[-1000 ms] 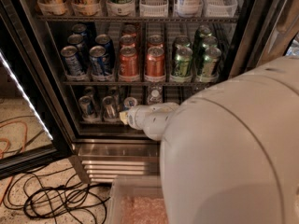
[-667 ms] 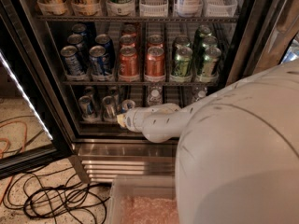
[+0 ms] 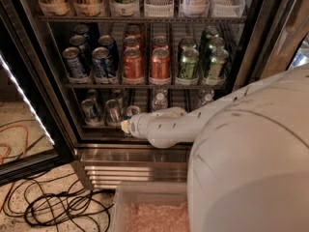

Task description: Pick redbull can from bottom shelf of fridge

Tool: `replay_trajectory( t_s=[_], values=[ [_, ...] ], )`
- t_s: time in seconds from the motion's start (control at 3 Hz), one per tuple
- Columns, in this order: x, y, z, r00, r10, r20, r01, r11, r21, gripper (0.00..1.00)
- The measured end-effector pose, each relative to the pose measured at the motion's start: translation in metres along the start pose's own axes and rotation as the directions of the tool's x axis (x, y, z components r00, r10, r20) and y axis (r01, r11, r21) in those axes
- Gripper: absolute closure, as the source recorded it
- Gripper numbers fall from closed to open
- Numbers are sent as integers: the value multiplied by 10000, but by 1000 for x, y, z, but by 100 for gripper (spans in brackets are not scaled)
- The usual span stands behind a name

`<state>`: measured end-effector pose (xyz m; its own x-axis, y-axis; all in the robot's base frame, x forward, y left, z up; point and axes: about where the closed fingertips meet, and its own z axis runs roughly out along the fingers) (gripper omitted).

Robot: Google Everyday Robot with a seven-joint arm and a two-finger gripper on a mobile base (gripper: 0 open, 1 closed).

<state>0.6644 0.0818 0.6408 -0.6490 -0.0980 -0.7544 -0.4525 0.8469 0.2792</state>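
Note:
The fridge (image 3: 260, 42) stands open, with its white light strip (image 3: 24, 93) on the door at the left. On the bottom shelf (image 3: 99, 127), slim silver-topped cans stand at the left: a blue-and-silver redbull can (image 3: 90, 111), a second one (image 3: 113, 113), and a third can top (image 3: 132, 111). My gripper (image 3: 125, 126) is at the end of the white arm (image 3: 169, 127). It reaches into the bottom shelf from the right, right in front of the third can. That can's body is hidden behind the gripper.
Water bottles (image 3: 159, 100) stand further right on the bottom shelf. The rack above holds dark-blue (image 3: 102, 64), orange (image 3: 160, 64) and green cans (image 3: 187, 65). The ribbed steel base (image 3: 130, 166) is below. Black and orange cables (image 3: 53, 204) lie on the floor. A clear bin (image 3: 149, 211) sits in front.
The arm has begun to draw back out of the bottom shelf. The gripper has moved slightly left and outward. The third can has moved with it.

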Motion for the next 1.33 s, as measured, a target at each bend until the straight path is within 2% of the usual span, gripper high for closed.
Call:
replay_trajectory(
  t_s=[0.33,0.67,1.0,1.33],
  values=[
    [17,-4,-31,9887,1352,-642,-1311,9893,640,100],
    [58,-16,-78,9299,3460,-1244,-3241,9312,1669,100],
    [118,-42,-117,8262,5369,-1705,-4753,8269,3006,100],
    [127,-46,-121,7940,5868,-1588,-5191,7904,3253,100]
  ],
)
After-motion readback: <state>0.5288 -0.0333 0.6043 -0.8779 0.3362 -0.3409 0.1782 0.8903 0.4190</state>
